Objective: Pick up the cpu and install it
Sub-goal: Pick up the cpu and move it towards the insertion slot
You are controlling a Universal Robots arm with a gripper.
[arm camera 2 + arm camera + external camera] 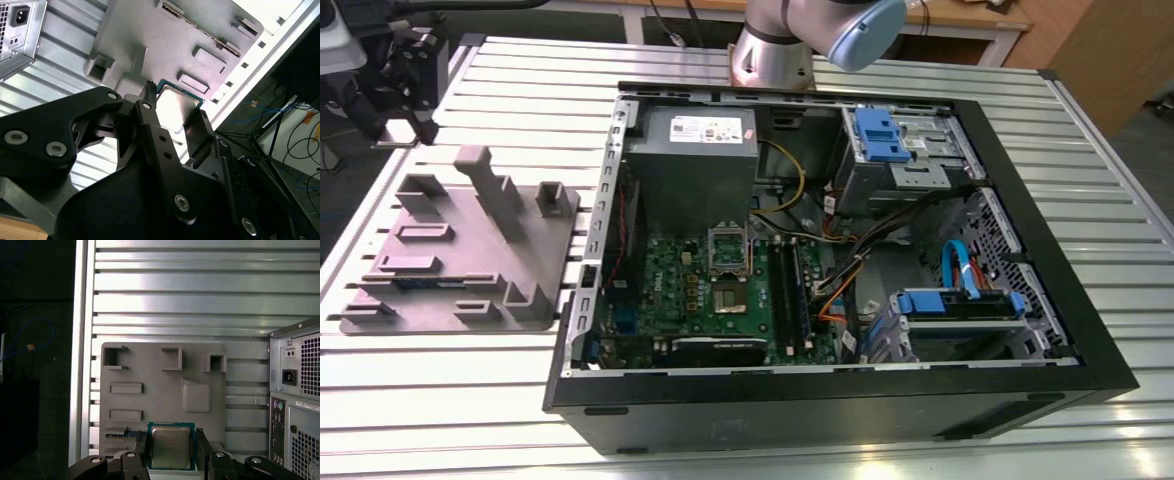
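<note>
The cpu (171, 446), a small flat square chip with a silver-grey metal lid and green rim, sits between the black fingers (202, 442) of the gripper (172, 446). In both wrist views the jaws are narrowed onto two opposite edges of it, holding it over the near edge of the grey plastic tray with upright posts (160, 400).

In the exterior view that tray (454, 300) lies at the left of the frame on the ribbed aluminium table (520, 90). Beside it, in the centre of the frame, is the open black computer case (854, 400) with its green motherboard (687, 265).
</note>
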